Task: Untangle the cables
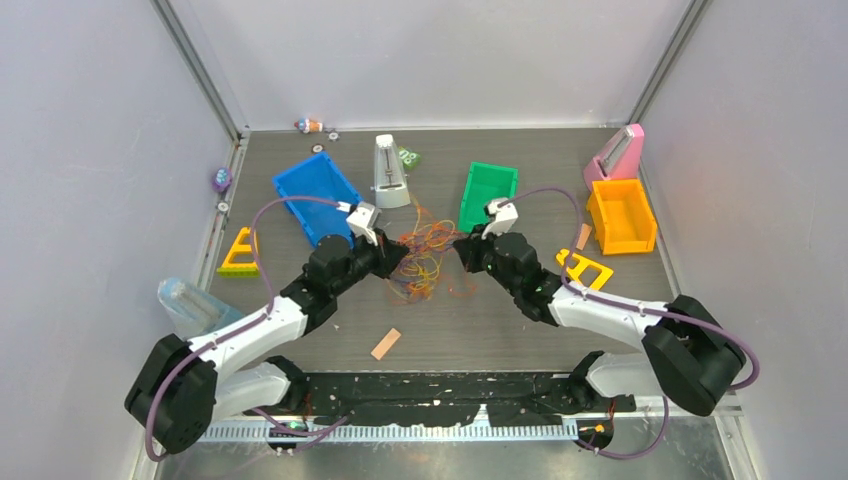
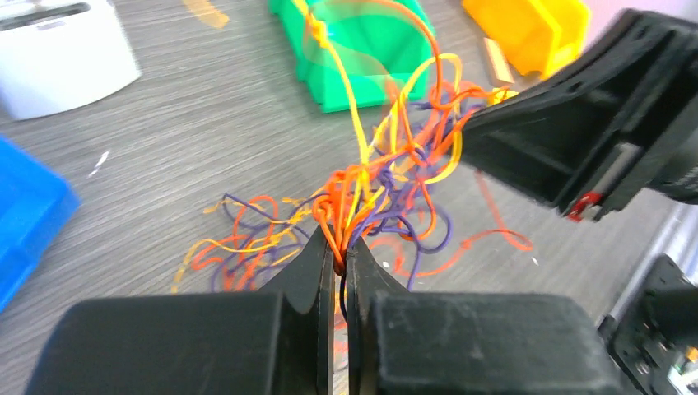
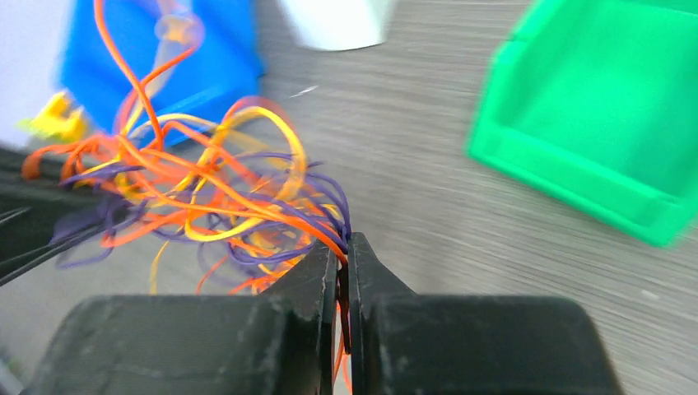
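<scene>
A tangle of thin orange, yellow and purple cables [image 1: 425, 258] lies mid-table between both arms. My left gripper [image 1: 392, 262] meets the tangle from the left. In the left wrist view it [image 2: 340, 257] is shut on a bunch of orange cables [image 2: 346, 197]. From the right, my right gripper [image 1: 462, 251] reaches the same tangle. The right wrist view shows it [image 3: 343, 251] shut on orange and purple cables [image 3: 239, 206] at its tips. The strands stretch between the two grippers, partly lifted off the table.
A blue bin [image 1: 318, 193] and a white metronome-like object [image 1: 389, 172] stand behind the left gripper. A green bin [image 1: 488, 194], an orange bin [image 1: 621, 215] and a pink object [image 1: 615, 155] are at the back right. Yellow frames [image 1: 240, 253] [image 1: 586, 268] and a tan stick [image 1: 385, 344] lie on the table.
</scene>
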You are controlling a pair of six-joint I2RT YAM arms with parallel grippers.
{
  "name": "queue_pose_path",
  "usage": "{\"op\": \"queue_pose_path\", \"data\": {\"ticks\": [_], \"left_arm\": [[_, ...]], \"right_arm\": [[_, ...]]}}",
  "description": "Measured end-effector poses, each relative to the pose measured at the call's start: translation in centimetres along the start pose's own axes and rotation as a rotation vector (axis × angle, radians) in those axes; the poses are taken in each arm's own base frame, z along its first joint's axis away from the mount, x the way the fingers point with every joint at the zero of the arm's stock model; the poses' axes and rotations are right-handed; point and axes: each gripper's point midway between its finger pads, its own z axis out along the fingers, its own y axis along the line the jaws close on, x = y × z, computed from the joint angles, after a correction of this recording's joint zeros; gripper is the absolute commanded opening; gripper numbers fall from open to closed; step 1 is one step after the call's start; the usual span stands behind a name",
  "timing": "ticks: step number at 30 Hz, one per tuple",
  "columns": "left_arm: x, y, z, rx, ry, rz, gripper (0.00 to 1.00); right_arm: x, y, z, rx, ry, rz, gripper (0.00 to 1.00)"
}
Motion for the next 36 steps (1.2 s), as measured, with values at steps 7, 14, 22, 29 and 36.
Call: {"op": "queue_pose_path", "data": {"ticks": [7,14,22,29,36], "left_arm": [[1.0,2.6,-0.5,-0.146,0.032,-0.015,0.00],[1.9,5.1,-0.9,-0.262,0.063,-0.016,0.00],[3.3,5.5,-0.2,-0.259,0.136,0.009,0.60],[4.7,4.4,2.6,-0.195,0.261,0.002,0.72],[8.0,2.8,6.1,-0.082,0.450,-0.077,0.68]], "right_arm": [[-1.1,-5.8,-1.9,0.303,-0.072,0.035,0.06],[-0.5,-10.3,-4.4,0.491,-0.095,0.011,0.48],[0.1,-9.1,-4.4,0.370,-0.098,-0.040,0.83],[0.6,-9.0,-3.8,0.369,-0.066,-0.052,0.84],[2.8,-7.8,-0.9,0.315,0.081,-0.070,0.94]]}}
